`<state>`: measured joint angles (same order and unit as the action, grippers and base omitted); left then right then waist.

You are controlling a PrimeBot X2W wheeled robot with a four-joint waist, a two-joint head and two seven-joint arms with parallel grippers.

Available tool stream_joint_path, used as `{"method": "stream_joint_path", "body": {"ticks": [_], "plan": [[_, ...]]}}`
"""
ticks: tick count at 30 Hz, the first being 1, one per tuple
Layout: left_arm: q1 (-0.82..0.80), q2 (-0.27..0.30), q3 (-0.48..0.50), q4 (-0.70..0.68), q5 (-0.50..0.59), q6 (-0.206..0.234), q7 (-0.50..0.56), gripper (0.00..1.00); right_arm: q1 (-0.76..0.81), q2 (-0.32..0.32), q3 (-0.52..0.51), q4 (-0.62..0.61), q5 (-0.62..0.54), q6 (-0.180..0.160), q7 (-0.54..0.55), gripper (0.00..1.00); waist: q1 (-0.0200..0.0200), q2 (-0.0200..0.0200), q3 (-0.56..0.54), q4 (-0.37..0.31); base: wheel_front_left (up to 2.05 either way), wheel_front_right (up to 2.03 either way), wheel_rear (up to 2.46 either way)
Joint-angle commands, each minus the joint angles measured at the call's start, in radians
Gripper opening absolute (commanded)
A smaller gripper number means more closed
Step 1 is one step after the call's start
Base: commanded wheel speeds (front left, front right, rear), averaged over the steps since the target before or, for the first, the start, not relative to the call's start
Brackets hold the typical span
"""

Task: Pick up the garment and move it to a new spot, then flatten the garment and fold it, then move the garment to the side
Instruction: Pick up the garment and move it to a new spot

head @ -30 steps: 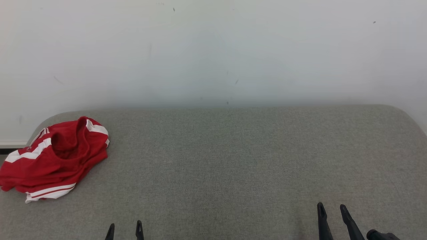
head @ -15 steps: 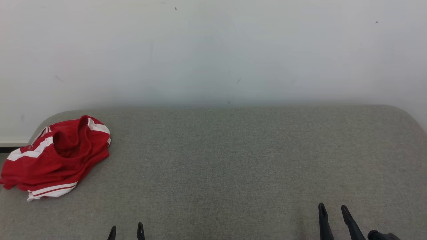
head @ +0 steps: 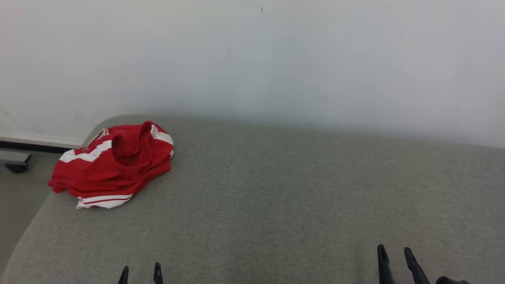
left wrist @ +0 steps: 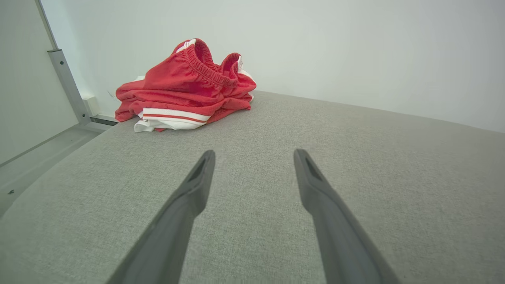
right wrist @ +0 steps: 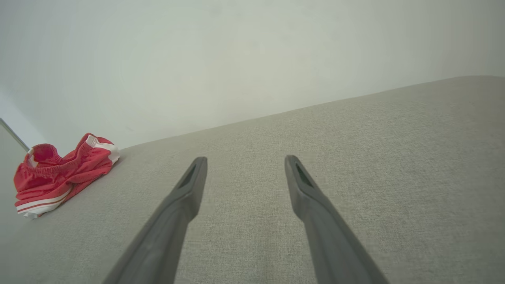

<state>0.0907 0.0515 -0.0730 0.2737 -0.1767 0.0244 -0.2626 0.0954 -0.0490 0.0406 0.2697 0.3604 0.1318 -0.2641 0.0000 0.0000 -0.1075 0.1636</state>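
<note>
Garment [head: 114,163]: red with white stripes, crumpled in a heap at the far left corner of the grey padded surface [head: 276,189], near its left edge and close under the white wall [head: 252,59].

Head view: the whole picture has shifted against the earlier frames, so the camera has turned left. The heap keeps the same folds and the same place on the surface. A strip of floor [head: 17,189] and a dark caster [head: 15,162] now show beyond the rounded left edge. The left gripper [head: 141,267] and right gripper [head: 393,248] show as fingertips at the bottom, both well apart from the garment, with wide bare surface between.

Left wrist view: the fingers stand spread, released, with nothing between them, low over the surface. The garment lies ahead and slightly left. This view shows its gathered elastic waistband [left wrist: 205,69] standing up, and a grey upright rail [left wrist: 65,83] at the wall beyond the edge.

Right wrist view: the fingers are likewise spread and empty. The garment sits small at far left, and bare surface runs ahead to the wall.
</note>
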Motion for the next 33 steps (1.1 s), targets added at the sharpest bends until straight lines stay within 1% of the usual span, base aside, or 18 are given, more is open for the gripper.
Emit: {"method": "stream_joint_path", "body": {"ticks": [1, 10, 13, 18, 20, 26, 33], "plan": [[-0.003, 0.005, 0.007, 0.003, 0.005, -0.004, -0.004, 1.00, 0.009, -0.002, 0.001, -0.003, 0.006, -0.002, -0.001, 1.00, 0.0000, 0.0000, -0.004, 0.084, 0.00, 0.00, 0.00], [-0.004, 0.014, 0.043, -0.006, 0.023, -0.021, -0.004, 1.00, 0.010, -0.002, 0.019, -0.008, 0.007, -0.002, -0.001, 1.00, 0.0000, 0.0000, -0.002, 0.273, 0.00, 0.00, 0.00], [0.001, 0.012, 0.072, -0.029, 0.016, -0.014, -0.004, 1.00, -0.025, -0.003, 0.040, -0.006, -0.029, -0.002, -0.001, 1.00, 0.0000, 0.0000, 0.027, 0.303, 0.00, 0.00, 0.00], [0.026, 0.004, 0.113, -0.081, 0.001, 0.010, -0.004, 1.00, -0.089, -0.003, 0.080, 0.025, -0.073, -0.002, -0.001, 1.00, 0.0000, 0.0000, 0.067, 0.335, 0.00, 0.00, 0.00], [0.031, 0.003, 0.119, -0.093, -0.002, 0.015, -0.004, 1.00, -0.105, -0.003, 0.091, 0.033, -0.081, -0.002, -0.001, 1.00, 0.0000, 0.0000, 0.073, 0.339, 0.00, 0.00, 0.00], [0.067, -0.001, 0.150, -0.151, -0.024, 0.048, -0.004, 1.00, -0.178, -0.003, 0.141, 0.082, -0.132, -0.002, -0.001, 1.00, 0.0000, 0.0000, 0.100, 0.357, -0.04, -0.04, -0.04], [0.085, -0.002, 0.117, -0.171, -0.046, 0.082, -0.004, 1.00, -0.188, -0.003, 0.145, 0.093, -0.155, -0.002, -0.001, 1.00, 0.0000, 0.0000, 0.100, 0.356, -0.17, -0.17, -0.17]]}}
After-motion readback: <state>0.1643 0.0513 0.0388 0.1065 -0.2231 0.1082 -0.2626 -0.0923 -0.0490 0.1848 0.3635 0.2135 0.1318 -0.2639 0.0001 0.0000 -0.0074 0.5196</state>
